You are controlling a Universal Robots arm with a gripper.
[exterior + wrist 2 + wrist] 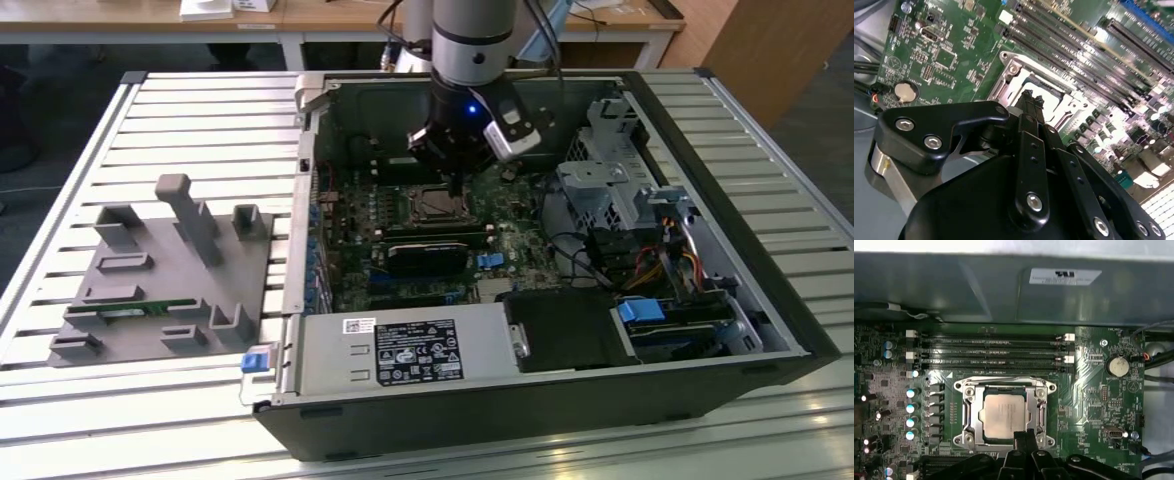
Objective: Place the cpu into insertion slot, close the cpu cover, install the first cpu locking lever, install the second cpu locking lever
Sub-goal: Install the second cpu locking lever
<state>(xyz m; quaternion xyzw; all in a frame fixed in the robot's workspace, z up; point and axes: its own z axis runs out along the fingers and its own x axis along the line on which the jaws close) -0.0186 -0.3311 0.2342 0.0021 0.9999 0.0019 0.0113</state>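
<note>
The cpu (1004, 413), a dull silver square, lies in the insertion slot (1047, 388) on the green board. The cpu cover (970, 412) lies flat around it, and the chip shows through its window. Thin metal lever rods run along the socket's edges; I cannot tell whether they are latched. My gripper (1024, 435) hangs just above the socket's edge, its narrow black fingertips (1030, 100) pressed together with nothing between them. In the exterior view the gripper (458, 185) points down inside the open case, right over the socket (434, 205).
Long black memory slots (994, 352) run beside the socket, and a coin battery (1117, 366) sits on the board. A black ridged module (427, 255), drive cage (607, 185) and power supply (400, 350) crowd the case. A grey fixture (160, 270) stands at the exterior view's left.
</note>
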